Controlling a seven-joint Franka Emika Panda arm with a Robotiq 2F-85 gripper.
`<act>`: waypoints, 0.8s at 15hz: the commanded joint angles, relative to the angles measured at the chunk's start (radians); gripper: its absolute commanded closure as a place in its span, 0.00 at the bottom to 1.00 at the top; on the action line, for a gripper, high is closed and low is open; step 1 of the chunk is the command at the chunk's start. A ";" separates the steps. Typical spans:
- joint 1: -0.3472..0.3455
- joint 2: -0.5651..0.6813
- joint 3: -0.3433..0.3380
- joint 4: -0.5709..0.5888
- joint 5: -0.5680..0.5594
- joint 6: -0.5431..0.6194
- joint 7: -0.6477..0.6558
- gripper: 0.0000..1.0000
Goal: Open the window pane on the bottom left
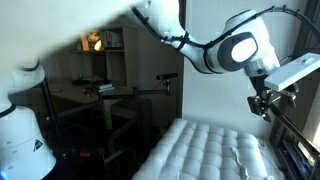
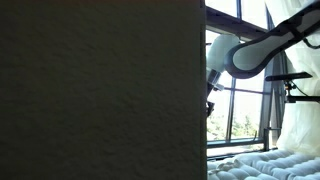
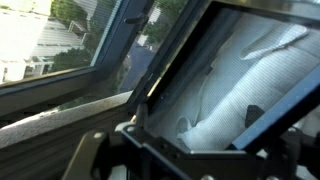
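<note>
While the gripper [image 1: 264, 103] hangs with jaws spread wide, the window pane [image 3: 235, 75] fills the wrist view from centre to three o'clock. Its thin black frame sits tilted, its glass showing something white.

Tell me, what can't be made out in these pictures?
- Exterior view: a dark panel covers most of the picture and hides whatever lies behind it.
- Exterior view: the right edge cuts off the window beside the arm; only part of it shows.
- Wrist view: the jaws are blurred and cut off by the bottom edge; whether they touch the pane cannot be told.
</note>
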 commanded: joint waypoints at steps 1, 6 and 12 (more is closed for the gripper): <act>-0.110 -0.166 0.064 -0.243 0.033 0.197 -0.184 0.00; -0.241 -0.317 0.141 -0.486 0.056 0.394 -0.278 0.00; -0.282 -0.486 0.129 -0.798 -0.018 0.705 -0.278 0.00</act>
